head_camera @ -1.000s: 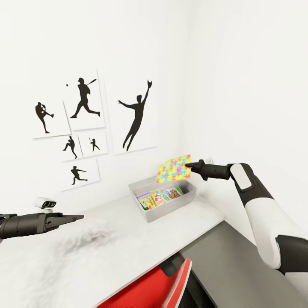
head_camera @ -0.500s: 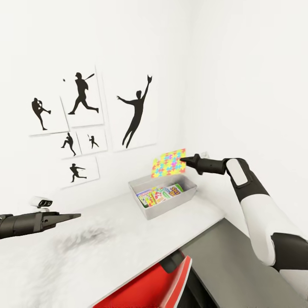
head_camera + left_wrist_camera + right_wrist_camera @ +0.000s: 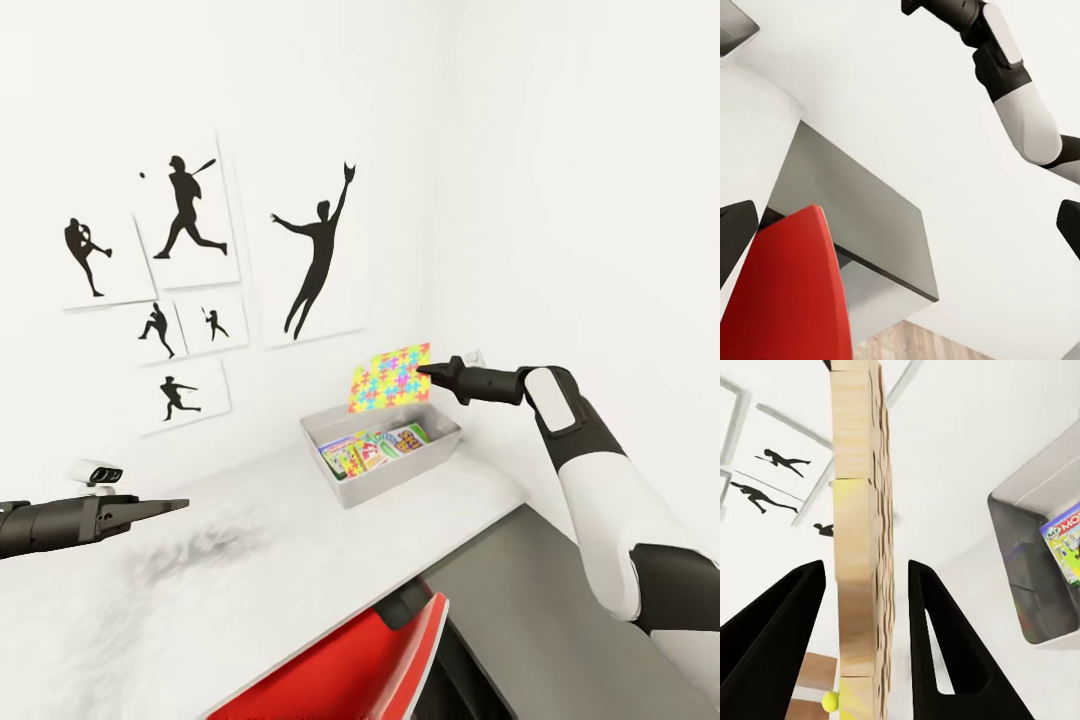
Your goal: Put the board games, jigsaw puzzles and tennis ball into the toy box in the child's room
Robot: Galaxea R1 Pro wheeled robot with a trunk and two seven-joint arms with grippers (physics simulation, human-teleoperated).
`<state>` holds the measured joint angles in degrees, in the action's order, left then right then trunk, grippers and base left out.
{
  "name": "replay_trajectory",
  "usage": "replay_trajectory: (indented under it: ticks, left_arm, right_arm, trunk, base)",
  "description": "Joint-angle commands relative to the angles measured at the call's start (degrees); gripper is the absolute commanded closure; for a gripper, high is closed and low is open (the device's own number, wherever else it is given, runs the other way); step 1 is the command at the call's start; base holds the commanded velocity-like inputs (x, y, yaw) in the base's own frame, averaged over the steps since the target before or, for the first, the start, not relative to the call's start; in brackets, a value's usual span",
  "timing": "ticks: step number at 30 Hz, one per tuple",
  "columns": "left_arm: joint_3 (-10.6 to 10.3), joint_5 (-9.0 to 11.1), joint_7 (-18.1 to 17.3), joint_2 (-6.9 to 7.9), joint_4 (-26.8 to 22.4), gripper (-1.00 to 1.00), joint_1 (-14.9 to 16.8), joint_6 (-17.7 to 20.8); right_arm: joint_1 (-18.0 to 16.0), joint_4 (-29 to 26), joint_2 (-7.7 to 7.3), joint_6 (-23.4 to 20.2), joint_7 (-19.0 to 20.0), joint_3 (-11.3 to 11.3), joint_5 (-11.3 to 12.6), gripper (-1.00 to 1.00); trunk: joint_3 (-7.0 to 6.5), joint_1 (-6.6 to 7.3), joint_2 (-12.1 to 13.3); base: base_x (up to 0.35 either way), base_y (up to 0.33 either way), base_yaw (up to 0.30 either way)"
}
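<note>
**K:** Right gripper (image 3: 424, 371) is clamped on a jigsaw puzzle (image 3: 390, 378) by its edge. The slab is tilted up, hanging over the far side of the toy box (image 3: 340, 492). The right wrist view shows the puzzle (image 3: 861, 540) edge-on, running down between the two fingers (image 3: 772, 645).

**M:** Box contents?

**K:** Board games (image 3: 375, 450) lying flat inside; a Monopoly-style corner (image 3: 1065, 544) shows from the wrist. Can't count them from here. The box sits near the back corner of the table (image 3: 250, 560), close to the wall with the posters (image 3: 180, 290).

**M:** Left arm?

**K:** Left gripper (image 3: 180, 504) hovers over the pale top, well apart from the box, nothing in it. Fingers look wide apart.

**M:** So the step is the drop-in?

**K:** My read, yes: puzzle is above the box, not yet in. Next move wants the slab lowered and flattened so it clears the far rim, then release. Let go at this tilt and it may lean on the wall.

**M:** Ball?

**K:** Small yellow-green blob (image 3: 830, 701) at the wrist frame's edge, possibly it. Too small to tell.
</note>
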<state>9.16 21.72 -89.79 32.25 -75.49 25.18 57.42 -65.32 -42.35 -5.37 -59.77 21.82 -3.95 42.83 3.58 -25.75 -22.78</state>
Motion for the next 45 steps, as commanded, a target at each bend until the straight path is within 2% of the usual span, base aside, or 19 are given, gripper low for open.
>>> replay_trajectory:
  ticks: [1, 6, 12, 16, 27, 45]
  left_arm:
    - [-0.02, -0.01, -0.21, 0.02, -0.01, -1.00, 0.05, 0.60]
    - [-0.02, -0.01, -0.21, 0.01, -0.01, -1.00, 0.05, 0.61]
    - [-0.02, -0.01, -0.21, 0.08, -0.01, -1.00, 0.05, 0.59]
    - [-0.02, -0.01, -0.21, 0.09, -0.01, -1.00, 0.05, 0.59]
    - [-0.02, -0.01, -0.21, 0.06, -0.01, -1.00, 0.05, 0.59]
    - [-0.02, -0.02, -0.21, 0.01, -0.01, -1.00, 0.05, 0.59]
  right_arm:
    - [-0.07, -0.14, 0.02, -0.23, 0.64, -0.15, -0.65, 1.00]
    - [-0.07, -0.60, 0.08, -0.23, 0.74, 0.30, -0.64, 1.00]
    - [-0.07, -0.70, 0.53, -0.23, 0.84, 3.79, -0.64, 1.00]
    - [-0.07, -0.71, 1.08, -0.23, 0.87, 4.62, -0.72, 1.00]
    - [0.01, -0.32, 2.02, -0.23, 0.95, 5.07, -1.23, 1.00]
    - [0.02, -0.78, 2.03, -0.23, 0.95, 5.01, -1.34, 1.00]
  trunk:
    - [0.23, -0.04, -0.14]
    - [0.71, -0.04, -0.14]
    - [1.27, -0.04, -0.14]
    - [1.65, -0.04, -0.14]
    - [2.68, -0.04, -0.14]
    - [4.00, -0.04, -0.14]
  base:
    - [0.000, 0.000, 0.000]
    - [0.000, 0.000, 0.000]
    - [0.000, 0.000, 0.000]
    - [0.000, 0.000, 0.000]
    - [0.000, 0.000, 0.000]
    - [0.000, 0.000, 0.000]
